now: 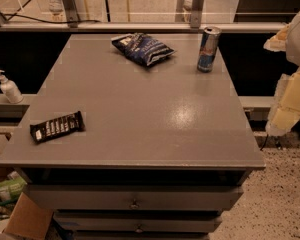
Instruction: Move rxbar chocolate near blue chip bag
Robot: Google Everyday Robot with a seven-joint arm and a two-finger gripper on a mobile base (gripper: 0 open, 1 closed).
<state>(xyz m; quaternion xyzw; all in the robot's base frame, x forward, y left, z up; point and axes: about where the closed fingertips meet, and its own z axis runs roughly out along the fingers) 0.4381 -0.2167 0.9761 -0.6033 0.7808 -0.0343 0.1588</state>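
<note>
**At the table's left edge, the bar sits far from the bag**

On the grey table (150, 114), the rxbar chocolate (57, 127) lies flat at about 8 o'clock, close to the left edge and not far from the front one. It's a slim black wrapper with white block lettering along its length and a white patch at its left end. It's angled, with the right end a touch farther back.

Up at 12 o'clock is the blue chip bag (142, 48), dark navy, crinkled and puffy, near the rear edge. The two are well apart, with a wide run of bare tabletop between them. A drink can (208, 49) stands upright at 1 o'clock, right of the bag and apart from it.

Off the table at 3 o'clock, the gripper (289, 101) hangs beyond the right edge, pale and yellowish, touching nothing. It is open.

A pump bottle (9, 87) stands on a ledge beyond the left edge at 9 o'clock. Drawers (135, 198) run below the front edge.
</note>
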